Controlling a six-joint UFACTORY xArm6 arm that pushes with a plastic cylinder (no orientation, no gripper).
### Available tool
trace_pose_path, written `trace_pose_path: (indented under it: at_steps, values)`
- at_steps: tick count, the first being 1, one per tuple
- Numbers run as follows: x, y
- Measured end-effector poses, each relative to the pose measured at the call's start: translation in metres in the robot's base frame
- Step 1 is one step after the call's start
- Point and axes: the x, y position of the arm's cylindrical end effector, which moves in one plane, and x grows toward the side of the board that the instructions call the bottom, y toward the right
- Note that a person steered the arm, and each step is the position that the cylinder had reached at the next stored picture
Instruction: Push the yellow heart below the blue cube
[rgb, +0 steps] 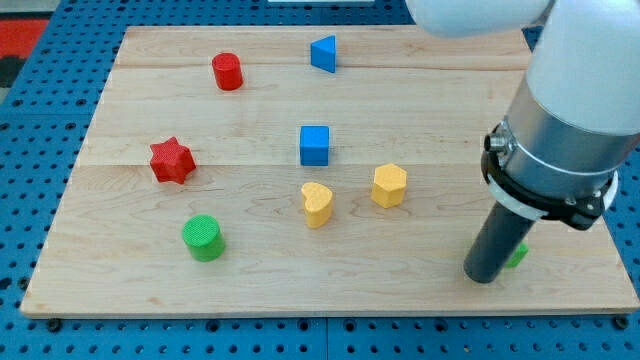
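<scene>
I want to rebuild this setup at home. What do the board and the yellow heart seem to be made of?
The board looks like pale, unvarnished wood: plank seams and grain show. The yellow heart looks like matte moulded or printed plastic, evenly coloured, without gloss; which of the two I can't tell.

Pale wood counter (450, 120), smooth w/ visible grain; matt plastic-looking yellow heart (317, 204) & blue cube (314, 145); ribbed top on green cylinder (203, 238).

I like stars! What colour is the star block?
Red: the star, in the camera view.
</scene>
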Motion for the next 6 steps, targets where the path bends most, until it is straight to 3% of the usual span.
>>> trace_pose_path:
  at_steps: [1, 2, 3, 4, 6]
  values:
    - [0.025, -0.068]
    - [-0.002, -0.16]
    - [-0.073, -0.18]
    - [-0.081, -0.226]
    - [-0.131, -0.147]
